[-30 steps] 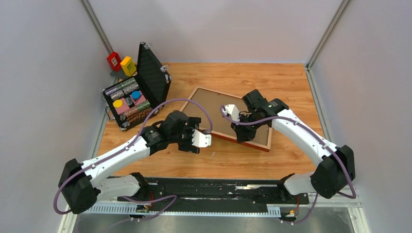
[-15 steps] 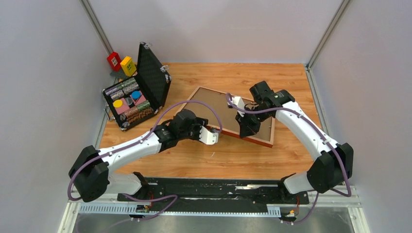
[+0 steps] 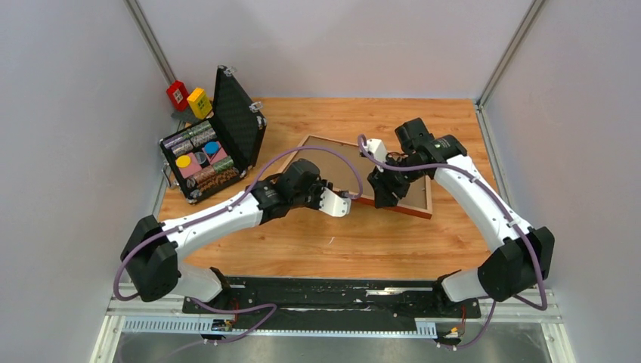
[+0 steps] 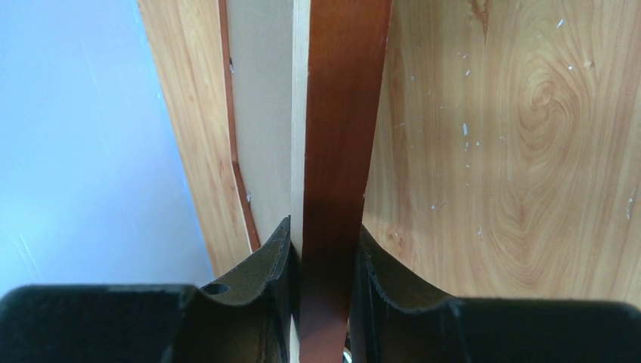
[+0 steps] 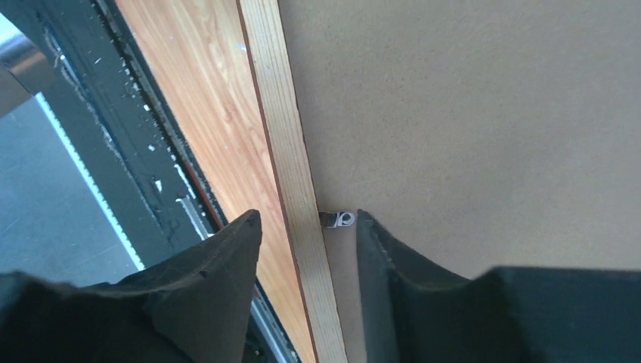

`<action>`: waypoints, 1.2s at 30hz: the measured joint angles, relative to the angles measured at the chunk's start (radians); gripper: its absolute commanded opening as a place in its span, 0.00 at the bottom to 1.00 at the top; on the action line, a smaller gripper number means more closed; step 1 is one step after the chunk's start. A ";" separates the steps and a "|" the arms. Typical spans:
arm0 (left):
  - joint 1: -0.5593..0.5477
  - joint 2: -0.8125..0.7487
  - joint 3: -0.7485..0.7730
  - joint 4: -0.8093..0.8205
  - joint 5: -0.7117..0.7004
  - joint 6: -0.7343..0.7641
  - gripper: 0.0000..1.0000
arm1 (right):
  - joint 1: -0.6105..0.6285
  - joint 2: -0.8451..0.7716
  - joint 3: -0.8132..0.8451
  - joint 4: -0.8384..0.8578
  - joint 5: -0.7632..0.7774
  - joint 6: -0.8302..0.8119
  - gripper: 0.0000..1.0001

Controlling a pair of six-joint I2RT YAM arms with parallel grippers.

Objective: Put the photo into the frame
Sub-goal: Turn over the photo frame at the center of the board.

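The frame [image 3: 408, 209] is held tilted, back side up, at mid-table, a plain brown backing board [image 3: 336, 168] filling it. My left gripper [image 3: 351, 197] is at its near edge. The left wrist view shows that gripper [image 4: 323, 257] shut on the reddish-brown rail of the frame [image 4: 344, 113]. My right gripper [image 3: 382, 197] hangs over the frame's near right part. In the right wrist view it [image 5: 308, 227] stands open astride the pale wood rail [image 5: 283, 128], one finger [image 5: 385, 257] against the backing board [image 5: 469, 113] beside a small metal clip [image 5: 338, 219]. The photo is out of view.
An open black case [image 3: 208, 155] with coloured pieces stands at the table's left, with a red and a yellow block [image 3: 189, 98] behind it. Grey walls close in left, right and back. A black mounting rail [image 3: 332, 291] runs along the near edge.
My left arm reached right to the frame's near edge and closed on its rail. My right gripper opened and moved back and right. The frame shifted toward the back right.
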 measured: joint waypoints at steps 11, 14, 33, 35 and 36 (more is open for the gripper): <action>-0.001 0.056 0.285 -0.320 0.028 -0.102 0.00 | 0.000 -0.203 0.041 0.109 0.138 0.093 1.00; 0.000 0.056 0.364 -0.420 0.059 -0.124 0.00 | 0.000 -0.266 0.042 0.143 0.171 0.105 1.00; 0.000 0.094 0.628 -0.747 0.108 -0.119 0.00 | 0.035 -0.297 0.219 0.092 0.054 0.046 1.00; 0.000 0.112 0.658 -0.764 0.106 -0.121 0.00 | 0.040 -0.304 0.219 0.079 0.051 0.042 1.00; 0.001 0.120 0.669 -0.769 0.107 -0.123 0.00 | 0.041 -0.307 0.219 0.077 0.052 0.043 1.00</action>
